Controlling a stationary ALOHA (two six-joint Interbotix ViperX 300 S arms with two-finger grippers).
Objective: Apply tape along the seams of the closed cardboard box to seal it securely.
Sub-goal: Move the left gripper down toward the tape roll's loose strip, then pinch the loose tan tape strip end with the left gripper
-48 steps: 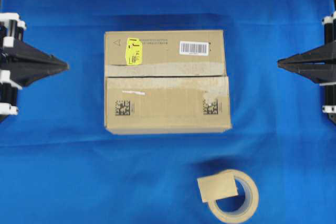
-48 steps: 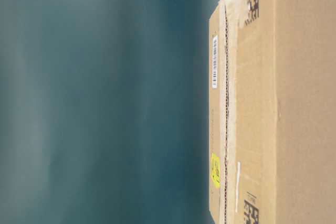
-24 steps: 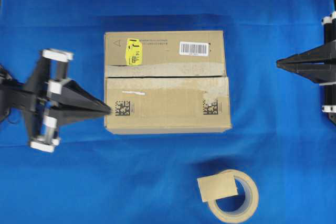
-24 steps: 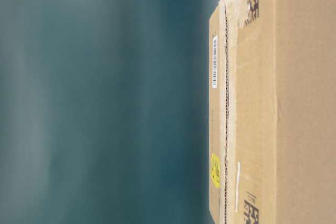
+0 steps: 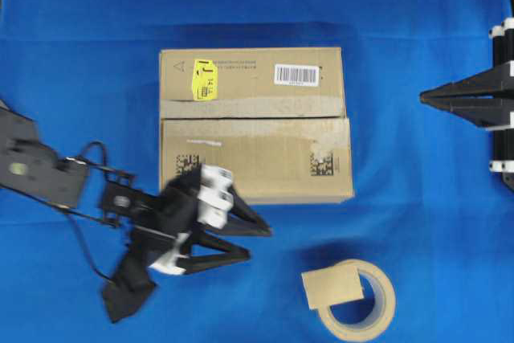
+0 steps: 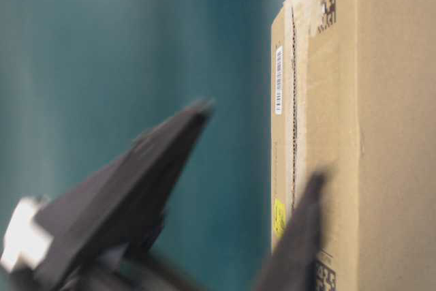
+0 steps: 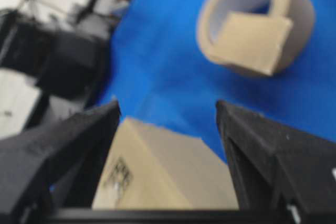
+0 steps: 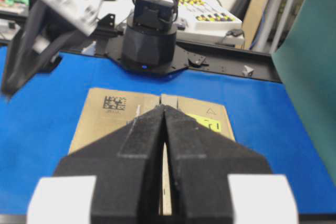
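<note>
I am running the approach step: my left claw (image 5: 259, 242), in the lower left of the overhead view, is spreading wide and gripping nothing, pointing toward the tape (image 5: 332, 286). That tan square is lying on the rim of the tape roll (image 5: 377, 299) at lower right, untouched. The box (image 5: 255, 124) is sitting at centre, its seam (image 5: 253, 118) running left to right and bare of new tape. My right claw (image 5: 423, 97), at the right edge, is sitting pressed closed and empty. Next move, in my judgement: straddling the square's free edge. Open cloth is lying between claw and roll; the box's lower edge is crowding the upper finger.
</note>
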